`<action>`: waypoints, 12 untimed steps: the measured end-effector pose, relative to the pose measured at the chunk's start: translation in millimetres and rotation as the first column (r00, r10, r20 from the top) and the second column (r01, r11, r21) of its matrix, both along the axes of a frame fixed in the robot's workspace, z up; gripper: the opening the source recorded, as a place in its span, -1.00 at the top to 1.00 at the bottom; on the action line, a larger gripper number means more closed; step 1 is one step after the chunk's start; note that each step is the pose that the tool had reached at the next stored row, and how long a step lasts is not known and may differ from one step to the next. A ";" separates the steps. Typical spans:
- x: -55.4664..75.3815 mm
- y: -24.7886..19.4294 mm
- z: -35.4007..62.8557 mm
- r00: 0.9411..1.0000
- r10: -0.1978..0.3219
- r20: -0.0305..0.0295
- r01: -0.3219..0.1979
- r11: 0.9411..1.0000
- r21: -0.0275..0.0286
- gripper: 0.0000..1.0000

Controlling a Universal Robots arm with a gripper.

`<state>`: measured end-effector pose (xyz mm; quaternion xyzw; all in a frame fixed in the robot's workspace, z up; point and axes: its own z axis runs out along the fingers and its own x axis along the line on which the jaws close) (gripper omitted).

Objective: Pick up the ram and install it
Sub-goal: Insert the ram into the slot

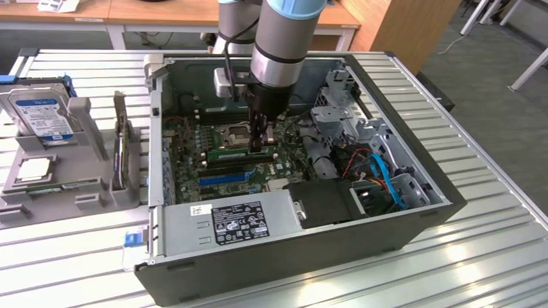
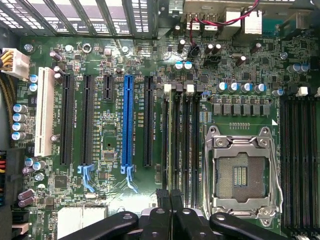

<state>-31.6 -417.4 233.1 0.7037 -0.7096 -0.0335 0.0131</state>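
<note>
We observe a slatted metal table (image 1: 479,256) as the work surface, wooden desks (image 1: 154,9) at twelve o'clock, a wooden cabinet side (image 1: 402,25) at one o'clock, and grey carpeted floor (image 1: 492,90) with white furniture legs (image 1: 528,66) at two o'clock.

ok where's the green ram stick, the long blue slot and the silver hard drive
thin green ram stick (image 1: 231,153), exterior view, on its visible green length
long blue plastic slot (image 2: 128,120), wrist view, midway along the slot body
boxy silver hard drive (image 1: 40,114), exterior view, on its blue-white label

Exterior high, angled down; wrist close, straight down; share motherboard (image 1: 192,154).
</note>
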 end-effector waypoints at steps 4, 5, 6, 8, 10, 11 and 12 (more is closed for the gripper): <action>0.0 0.0 0.0 1.000 0.000 0.000 0.000 1.000 0.001 0.77; 0.0 0.0 0.0 1.000 0.000 0.002 0.000 1.000 0.004 0.77; -0.1 -0.4 0.0 1.000 0.000 0.003 0.000 1.000 0.005 0.77; 0.0 -0.4 0.1 1.000 0.000 0.003 0.000 1.000 0.005 0.77; -0.1 -0.5 0.9 1.000 0.000 0.003 0.000 1.000 0.004 0.77; 0.0 -0.4 1.3 1.000 0.000 0.003 0.000 1.000 0.004 0.77; 0.0 -0.4 1.7 1.000 0.000 0.003 0.000 1.000 0.004 0.77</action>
